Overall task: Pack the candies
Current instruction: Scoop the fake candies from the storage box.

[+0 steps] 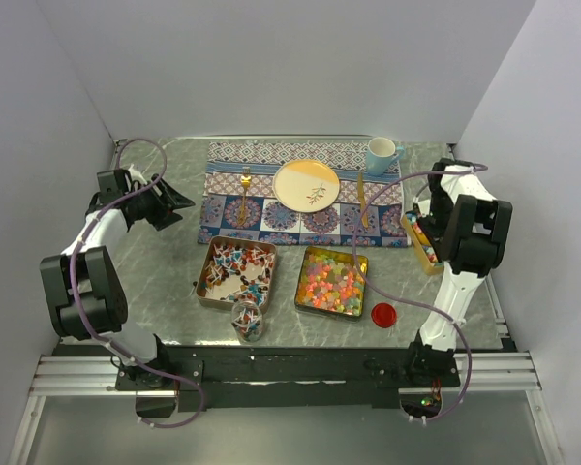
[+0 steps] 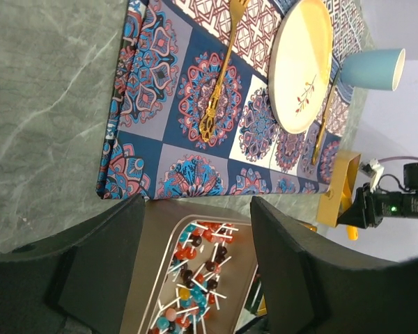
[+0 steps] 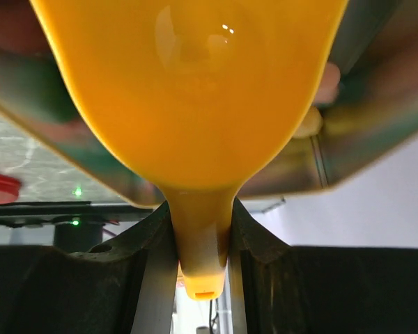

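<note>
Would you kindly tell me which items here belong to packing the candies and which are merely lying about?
Job in hand:
candies
their tray
orange scoop, gripped by the right tool

Lying about:
lollipops
plate
gold fork
blue cup
patterned placemat

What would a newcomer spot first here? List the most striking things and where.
Glowing pink, orange, yellow and green candies fill a tray centre-front, right of a lollipop tray. Behind them lies a patterned placemat with a plate. The right gripper clamps an orange scoop by its handle.
</note>
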`<move>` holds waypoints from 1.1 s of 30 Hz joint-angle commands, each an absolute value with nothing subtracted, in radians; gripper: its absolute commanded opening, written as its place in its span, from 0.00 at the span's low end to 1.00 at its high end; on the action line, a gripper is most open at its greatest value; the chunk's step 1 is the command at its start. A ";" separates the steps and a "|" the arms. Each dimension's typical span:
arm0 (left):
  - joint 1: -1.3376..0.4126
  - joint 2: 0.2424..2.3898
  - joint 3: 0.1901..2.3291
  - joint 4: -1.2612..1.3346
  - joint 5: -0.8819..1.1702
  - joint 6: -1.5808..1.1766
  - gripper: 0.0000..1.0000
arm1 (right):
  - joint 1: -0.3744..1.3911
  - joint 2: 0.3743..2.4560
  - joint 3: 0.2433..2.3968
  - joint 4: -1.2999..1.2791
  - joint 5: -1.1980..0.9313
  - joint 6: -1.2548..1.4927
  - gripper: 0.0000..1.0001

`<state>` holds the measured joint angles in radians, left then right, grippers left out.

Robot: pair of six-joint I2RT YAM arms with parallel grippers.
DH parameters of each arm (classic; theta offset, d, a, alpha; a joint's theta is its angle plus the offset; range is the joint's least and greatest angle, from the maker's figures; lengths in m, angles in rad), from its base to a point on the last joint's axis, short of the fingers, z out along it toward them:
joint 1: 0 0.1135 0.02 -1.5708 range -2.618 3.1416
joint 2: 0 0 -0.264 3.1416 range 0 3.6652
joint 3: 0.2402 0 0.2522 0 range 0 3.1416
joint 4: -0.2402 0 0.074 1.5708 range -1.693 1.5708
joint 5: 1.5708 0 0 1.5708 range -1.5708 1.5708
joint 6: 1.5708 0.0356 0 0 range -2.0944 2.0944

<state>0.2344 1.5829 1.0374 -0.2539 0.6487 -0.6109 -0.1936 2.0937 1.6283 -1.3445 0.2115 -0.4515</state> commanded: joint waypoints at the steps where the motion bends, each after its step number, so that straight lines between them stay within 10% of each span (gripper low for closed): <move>1: 0.232 1.520 1.077 -0.271 0.646 -0.519 0.68 | -0.181 2.089 1.582 -1.327 0.038 -0.557 0.00; 33: 0.230 1.574 1.175 -0.324 0.699 -0.459 0.68 | -0.382 1.726 1.183 -0.908 -0.282 -0.676 0.00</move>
<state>0.2340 1.5700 1.1339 -0.3424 0.6624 -0.4580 -0.3595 1.7924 1.2179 -0.9764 -0.2142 -0.6460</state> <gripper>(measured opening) 0.681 0.350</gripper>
